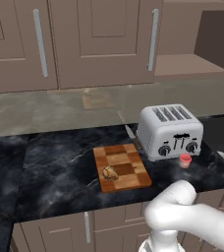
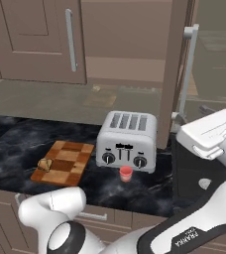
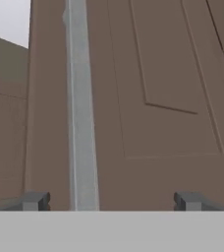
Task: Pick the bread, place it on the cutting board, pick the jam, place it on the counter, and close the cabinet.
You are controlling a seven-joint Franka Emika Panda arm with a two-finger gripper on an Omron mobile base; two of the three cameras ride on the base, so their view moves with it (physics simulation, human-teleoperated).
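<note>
The arm reaches right, toward the open cabinet (image 2: 174, 69) door at 2 o'clock. The gripper (image 3: 111, 202) faces the door panel, jaws wide, holding nothing. The bread (image 1: 110, 173) sits on the cutting board (image 1: 128, 179); the jam (image 1: 184, 160) stands on the counter (image 1: 55, 167) at 5 o'clock of the toaster (image 1: 169, 130).

A silver four-slot toaster (image 1: 169, 132) stands upright, its two black dials and levers facing the front edge. A knife (image 1: 130, 133) lies flat just left of it, partly hidden behind its corner. Farther back runs a pale grey-beige stone surface (image 1: 45, 110) with a flat brownish patch (image 1: 98, 100) on it. Below the front edge sit smaller taupe drawer fronts (image 1: 60, 231) with a short silver handle (image 1: 87, 227). In the right base view the toaster (image 2: 127, 140) shows its front squarely
</note>
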